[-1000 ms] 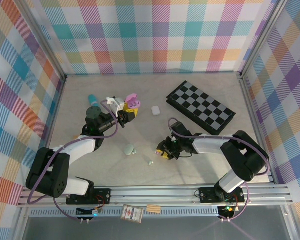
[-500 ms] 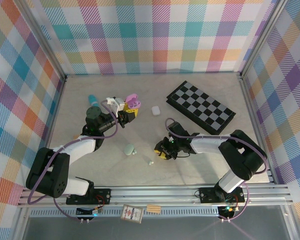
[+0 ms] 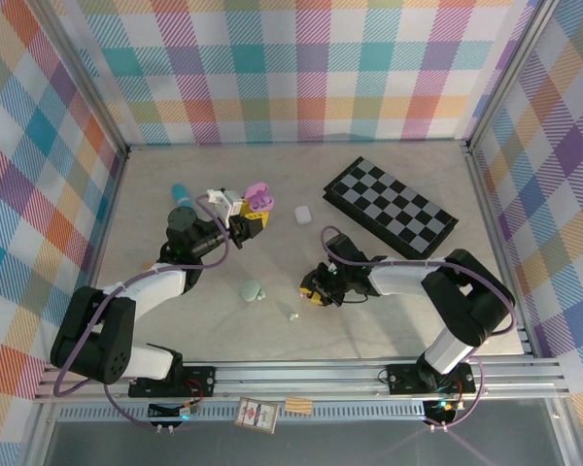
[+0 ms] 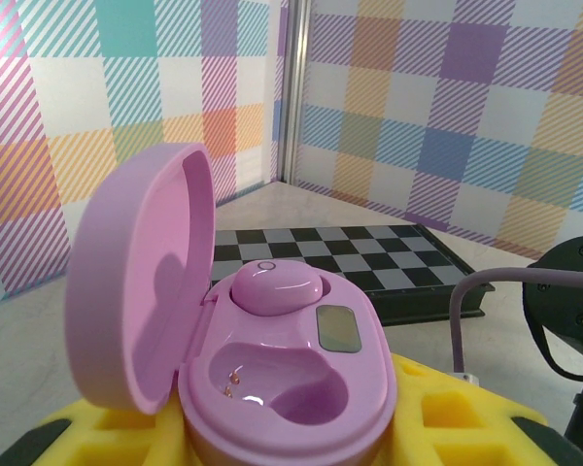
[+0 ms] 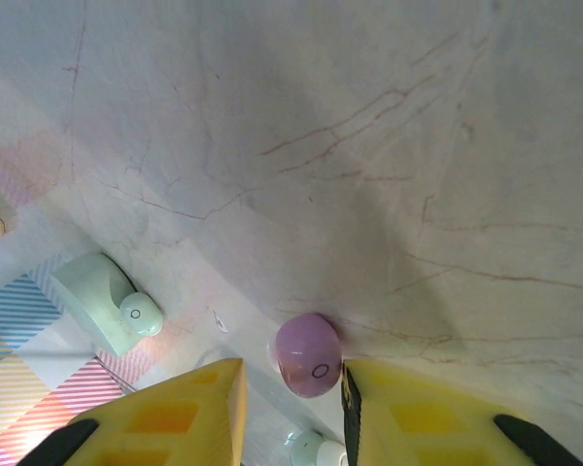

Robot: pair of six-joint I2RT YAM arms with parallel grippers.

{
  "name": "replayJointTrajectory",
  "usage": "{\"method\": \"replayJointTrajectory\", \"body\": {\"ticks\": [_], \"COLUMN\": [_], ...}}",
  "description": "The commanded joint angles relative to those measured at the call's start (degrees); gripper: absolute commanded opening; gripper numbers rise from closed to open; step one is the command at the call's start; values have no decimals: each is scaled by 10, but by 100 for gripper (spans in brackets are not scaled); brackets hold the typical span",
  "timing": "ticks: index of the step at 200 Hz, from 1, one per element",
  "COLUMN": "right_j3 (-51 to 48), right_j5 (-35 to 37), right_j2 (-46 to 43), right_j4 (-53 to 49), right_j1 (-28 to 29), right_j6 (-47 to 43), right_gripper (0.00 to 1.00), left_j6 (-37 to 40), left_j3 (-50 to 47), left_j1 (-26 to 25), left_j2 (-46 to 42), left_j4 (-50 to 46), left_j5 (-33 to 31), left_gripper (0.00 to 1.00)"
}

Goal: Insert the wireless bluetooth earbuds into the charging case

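My left pincer is clenched on the open lilac charging case, left of centre (seated lilac earbud in the far socket, near socket bare). My right pincer stands released astride the loose lilac earbud on the table, touching one finger and clear of the other.

Top view high over table, left wrist level toward chessboard, shared with top, right wrist close, facing down
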Motion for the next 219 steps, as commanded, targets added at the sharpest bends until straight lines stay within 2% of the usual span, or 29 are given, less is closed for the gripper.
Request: {"method": "replayJointTrajectory", "body": {"ticks": [1,40,121,219], "right_j3": [13,15,26,74], "right_j5": [6,-6,-13,16], "right_j2": [5,14,39,47], "right_j4": [5,20,20,-103], "right_j1": [-3,-4,-4,-4], "right_j6": [-13,-18,-32,-95], "right_gripper": [32,28,30,21], "left_j6": [0,-2,-3,-3], "left_j3": [5,4,0,-2], "left_j1": [10,10,10,10], "left_j2": [2,6,7,3], "left_j4": [31,35,41,41], "left_j5": [13,13,13,12], "left_gripper": [29,29,29,29]}}
